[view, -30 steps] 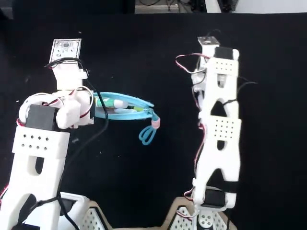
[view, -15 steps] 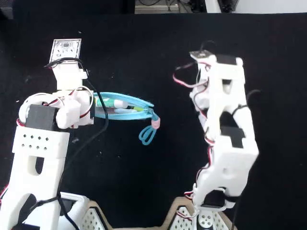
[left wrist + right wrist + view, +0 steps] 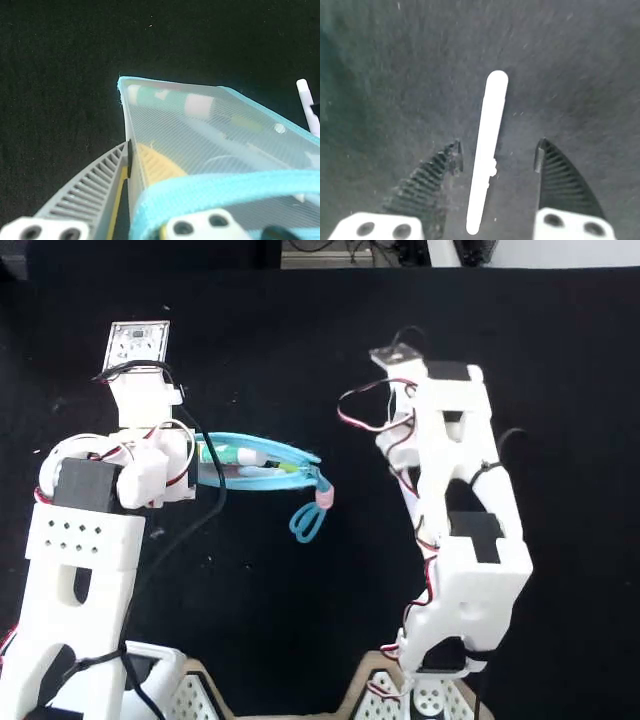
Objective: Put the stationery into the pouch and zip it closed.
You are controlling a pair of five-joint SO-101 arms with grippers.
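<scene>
A light blue see-through pouch (image 3: 258, 466) is held up above the black table, its opening unzipped, with several stationery items inside. Its pink zip pull with a blue loop (image 3: 309, 520) hangs off the end nearer the other arm. My left gripper (image 3: 190, 466) is shut on the opposite end of the pouch (image 3: 210, 135), one ribbed finger (image 3: 100, 185) pressed against its side. My right gripper (image 3: 497, 152) hangs open just above the table, and a white pen (image 3: 487, 150) lies flat between its fingers, touching neither. In the high view the right arm (image 3: 455, 490) covers that pen.
Black cloth (image 3: 300, 340) covers the whole table, with bare room behind the pouch and between the arms. Both arm bases (image 3: 290, 700) stand at the near edge.
The right arm has swung and leaned left, towards the pouch, its wrist ending closer to the near edge. The left arm and the pouch have stayed still.
</scene>
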